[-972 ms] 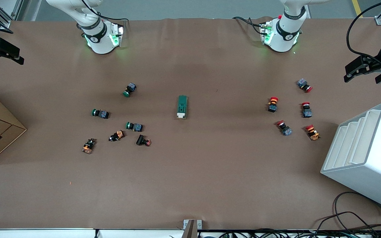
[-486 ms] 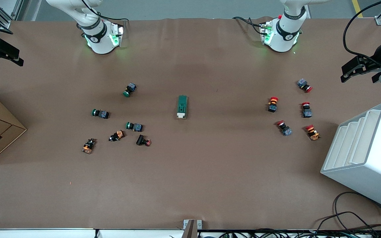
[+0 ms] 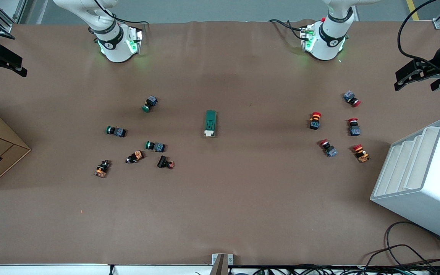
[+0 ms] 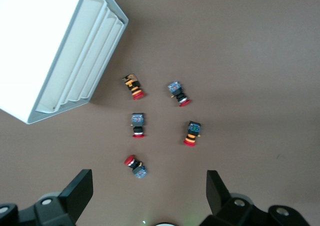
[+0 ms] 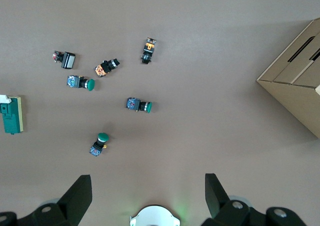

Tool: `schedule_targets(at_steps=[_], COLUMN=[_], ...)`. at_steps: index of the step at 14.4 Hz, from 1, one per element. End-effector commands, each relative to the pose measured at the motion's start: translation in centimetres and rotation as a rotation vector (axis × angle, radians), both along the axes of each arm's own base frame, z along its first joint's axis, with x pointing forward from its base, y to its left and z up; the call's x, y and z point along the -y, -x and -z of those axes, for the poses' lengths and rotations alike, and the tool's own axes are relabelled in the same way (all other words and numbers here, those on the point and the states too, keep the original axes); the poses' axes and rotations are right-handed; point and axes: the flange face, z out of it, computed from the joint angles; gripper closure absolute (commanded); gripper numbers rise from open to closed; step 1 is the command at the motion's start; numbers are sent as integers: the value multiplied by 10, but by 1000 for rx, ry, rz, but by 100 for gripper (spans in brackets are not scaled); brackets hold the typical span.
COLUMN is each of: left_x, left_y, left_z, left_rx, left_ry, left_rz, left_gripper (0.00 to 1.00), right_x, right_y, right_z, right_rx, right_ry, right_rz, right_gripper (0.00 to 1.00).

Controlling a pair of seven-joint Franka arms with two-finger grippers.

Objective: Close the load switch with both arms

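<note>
Load switch (image 3: 210, 123) mid-counter, long axis base edge to camera edge, roughly equidistant: left pincer (image 3: 418, 78) and right pincer (image 3: 0, 61) spread, empty, above the end edges.

Front view: high camera facing the arms' bases at 12 o'clock, taking in the whole table (image 3: 220, 214).
Left wrist view: looks straight down from high up; shares the red-capped push buttons (image 4: 160, 118) and white rack (image 4: 45, 51) with the front view.
Right wrist view: equally high, downward; shares the green-capped push buttons (image 5: 117, 106), cardboard box (image 5: 300, 81) and load switch (image 5: 12, 114).
</note>
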Motion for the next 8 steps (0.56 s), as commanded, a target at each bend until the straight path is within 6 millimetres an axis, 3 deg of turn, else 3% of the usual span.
schedule_targets(at_steps=[1,8], left_x=[-3,1], left_y=[-7,-6], left_z=[-3,-2], left_rx=[-9,-19], left_ry=[-51,-36], left_rz=[-5,-3], left_gripper=[0,0], right_x=[-1,-1], right_y=[8,8], right_z=[-4,-4], right_rx=[8,9], right_ry=[-18,-18], right_rz=[0,0], right_gripper=[0,0])
